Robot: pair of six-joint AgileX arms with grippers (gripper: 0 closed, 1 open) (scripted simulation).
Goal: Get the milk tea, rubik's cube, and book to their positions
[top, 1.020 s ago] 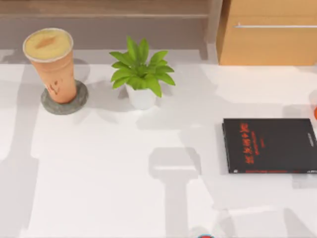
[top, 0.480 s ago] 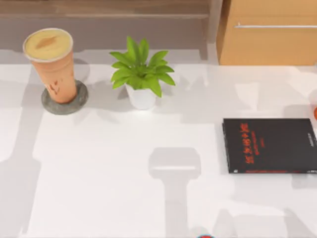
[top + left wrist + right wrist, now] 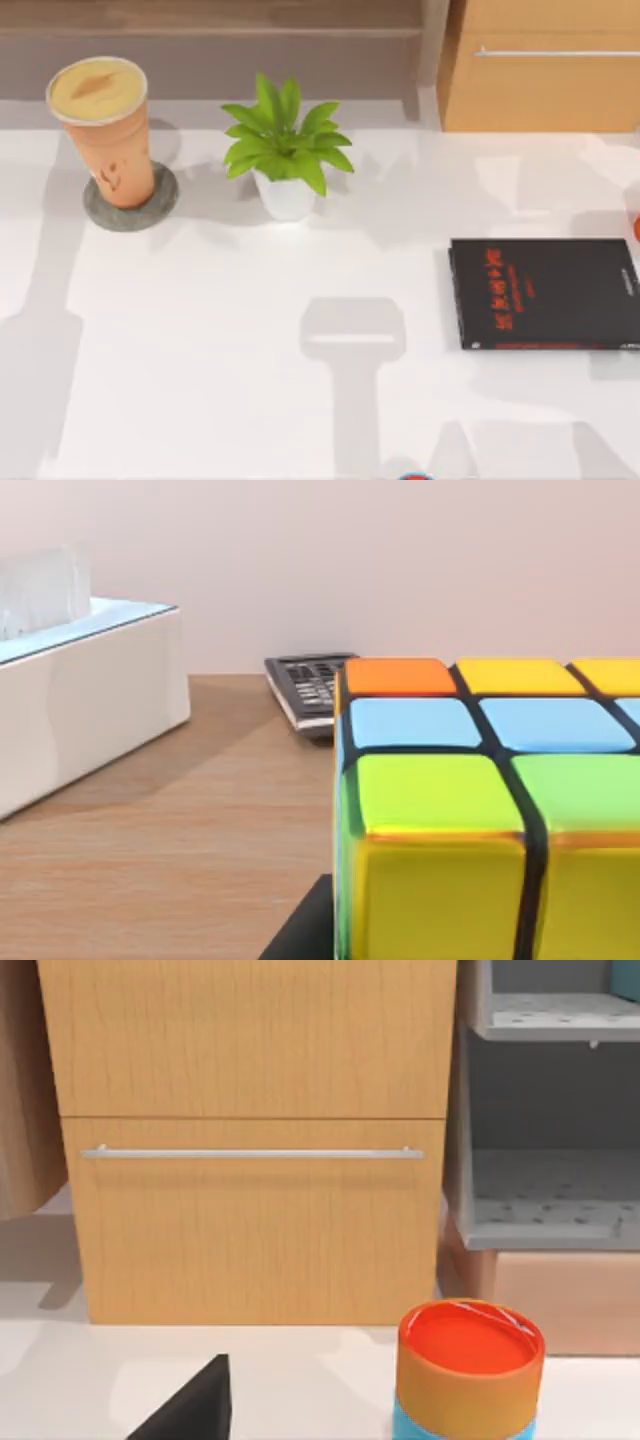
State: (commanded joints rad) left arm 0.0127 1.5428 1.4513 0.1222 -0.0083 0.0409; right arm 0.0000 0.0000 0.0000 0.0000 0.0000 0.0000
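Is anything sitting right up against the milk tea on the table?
No. The milk tea stands upright on a grey coaster, apart from the potted plant on its right; nothing visible crowds it.

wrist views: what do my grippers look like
Little of them is in frame. The left gripper appears as a plain matte black wedge with flat faces and sharp edges. The right gripper looks the same. No cables or markings are visible on these parts.

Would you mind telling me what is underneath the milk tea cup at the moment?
The milk tea stands upright on a round grey coaster, near the table's far-left corner. Its outer ring shows around the cup's base; the middle is covered by the cup.
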